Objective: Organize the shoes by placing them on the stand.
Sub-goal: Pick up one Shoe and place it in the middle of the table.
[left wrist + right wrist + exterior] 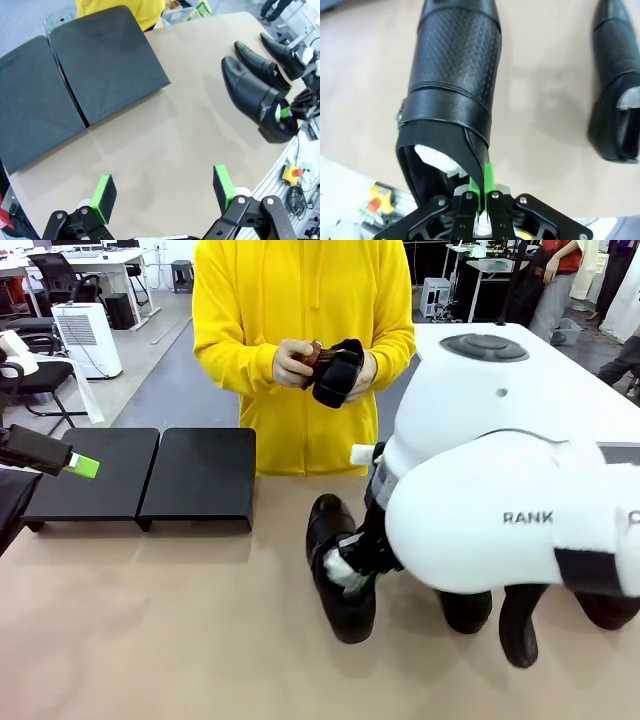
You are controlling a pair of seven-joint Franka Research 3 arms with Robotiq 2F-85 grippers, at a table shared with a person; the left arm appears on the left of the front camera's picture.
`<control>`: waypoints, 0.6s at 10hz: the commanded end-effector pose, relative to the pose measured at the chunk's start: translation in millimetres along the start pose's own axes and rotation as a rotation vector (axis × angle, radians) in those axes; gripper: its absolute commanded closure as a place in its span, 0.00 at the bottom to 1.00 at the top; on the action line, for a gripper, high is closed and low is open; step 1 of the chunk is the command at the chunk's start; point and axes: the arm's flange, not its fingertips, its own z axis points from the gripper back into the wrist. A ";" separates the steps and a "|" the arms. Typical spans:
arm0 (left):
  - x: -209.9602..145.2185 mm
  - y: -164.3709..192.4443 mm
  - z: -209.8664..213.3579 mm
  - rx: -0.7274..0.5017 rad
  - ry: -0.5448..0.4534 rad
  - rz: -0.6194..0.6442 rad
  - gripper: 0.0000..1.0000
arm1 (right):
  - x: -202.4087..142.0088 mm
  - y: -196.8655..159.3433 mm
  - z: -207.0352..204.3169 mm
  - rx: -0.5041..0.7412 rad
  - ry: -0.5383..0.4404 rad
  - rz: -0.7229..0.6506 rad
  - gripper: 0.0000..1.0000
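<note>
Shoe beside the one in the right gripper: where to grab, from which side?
I'd pinch the free shoe by its heel collar from above, one finger inside the opening beside the paper stuffing, one outside. That rim is a thin wall; the glossy upper is rounded and broad. The right gripper grips the held shoe likewise.

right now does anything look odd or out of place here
Nothing spilled or damaged. The right fingers pinch one dress shoe only by the thin flap at its opening, a slim hold that might slip.
</note>
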 end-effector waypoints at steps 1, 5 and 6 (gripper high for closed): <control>-0.4 1.4 -0.1 -0.018 -0.010 -0.010 0.00 | 0.4 18.5 -20.8 0.027 -0.008 -0.048 1.00; -0.4 1.4 -0.1 -0.018 -0.010 -0.010 0.00 | -1.7 40.1 -48.5 0.058 -0.033 -0.166 1.00; -0.4 1.4 -0.1 -0.018 -0.010 -0.010 0.00 | -1.1 41.1 -53.8 0.063 -0.017 -0.184 1.00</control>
